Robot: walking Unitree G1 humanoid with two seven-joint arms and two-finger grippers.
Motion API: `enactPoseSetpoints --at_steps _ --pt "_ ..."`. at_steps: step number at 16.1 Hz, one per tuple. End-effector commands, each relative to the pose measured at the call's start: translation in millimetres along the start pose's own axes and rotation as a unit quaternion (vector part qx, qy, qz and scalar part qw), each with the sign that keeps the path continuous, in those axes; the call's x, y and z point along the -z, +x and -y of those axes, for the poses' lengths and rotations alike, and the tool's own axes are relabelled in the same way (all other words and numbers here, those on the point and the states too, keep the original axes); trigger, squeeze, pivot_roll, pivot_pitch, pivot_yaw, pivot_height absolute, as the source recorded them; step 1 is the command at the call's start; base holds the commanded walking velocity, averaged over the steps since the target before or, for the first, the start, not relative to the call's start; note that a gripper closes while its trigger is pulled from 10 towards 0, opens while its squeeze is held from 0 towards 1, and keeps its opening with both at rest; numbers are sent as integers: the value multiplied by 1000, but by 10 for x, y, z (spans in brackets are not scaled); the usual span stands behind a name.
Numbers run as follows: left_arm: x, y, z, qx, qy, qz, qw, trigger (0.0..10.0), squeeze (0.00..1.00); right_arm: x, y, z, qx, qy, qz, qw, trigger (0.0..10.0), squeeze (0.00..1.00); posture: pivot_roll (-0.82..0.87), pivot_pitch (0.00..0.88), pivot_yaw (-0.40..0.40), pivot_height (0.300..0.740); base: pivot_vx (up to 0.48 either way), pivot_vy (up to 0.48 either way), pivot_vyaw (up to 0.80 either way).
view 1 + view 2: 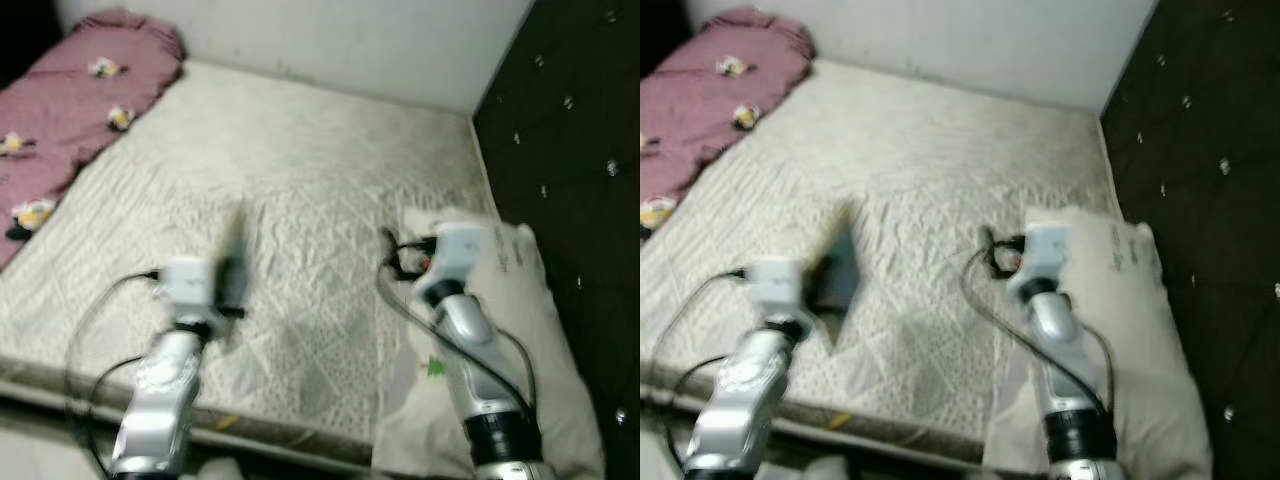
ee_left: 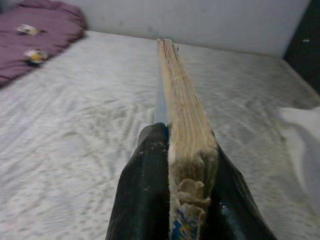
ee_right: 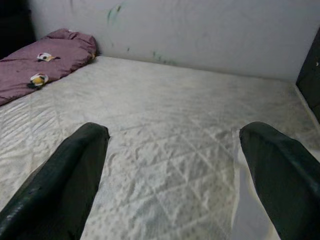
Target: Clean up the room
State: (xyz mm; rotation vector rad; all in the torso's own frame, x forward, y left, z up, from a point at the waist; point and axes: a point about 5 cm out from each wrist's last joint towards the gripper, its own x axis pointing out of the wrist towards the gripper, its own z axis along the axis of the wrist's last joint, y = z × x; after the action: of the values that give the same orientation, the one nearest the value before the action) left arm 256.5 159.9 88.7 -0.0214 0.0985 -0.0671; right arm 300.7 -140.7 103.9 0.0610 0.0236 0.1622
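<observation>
Evidently tidying, the left gripper (image 2: 172,165) pinched a worn book (image 2: 182,115) by its spine end, held edge-up above the mattress (image 1: 330,170), probably to carry it off. Beside the pillow (image 1: 520,310), the right gripper (image 3: 175,165) hovered, fingers spread wide.

Quilted mattress (image 1: 300,180) — dark tufted headboard (image 1: 570,150).

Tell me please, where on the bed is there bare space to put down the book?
The quilted white mattress is bare between the maroon blanket on the robot's left and the white pillow on its right. The left gripper, shut on the worn book, hovers above that patch. The open right gripper crowds the pillow side.
</observation>
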Motion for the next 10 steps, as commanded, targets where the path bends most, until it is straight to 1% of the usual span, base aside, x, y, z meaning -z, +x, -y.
enactPoseSetpoints --at_steps 1,5,10 --pt "-69 27 125 18 -4 18 1000 10000 0 27 -50 153 26 -2 -9 1000 10000 0 -43 0 -65 740 0 0 -800" --pt "-68 46 135 14 11 14 1000 10000 0 23 -37 158 29 -1 -12 1000 10000 0 -45 0 -65 740 0 0 -800" --pt "-108 79 137 23 17 15 999 10000 0 -6 -7 170 29 -8 -9 1000 10000 0 -30 0 -72 740 0 0 -800"
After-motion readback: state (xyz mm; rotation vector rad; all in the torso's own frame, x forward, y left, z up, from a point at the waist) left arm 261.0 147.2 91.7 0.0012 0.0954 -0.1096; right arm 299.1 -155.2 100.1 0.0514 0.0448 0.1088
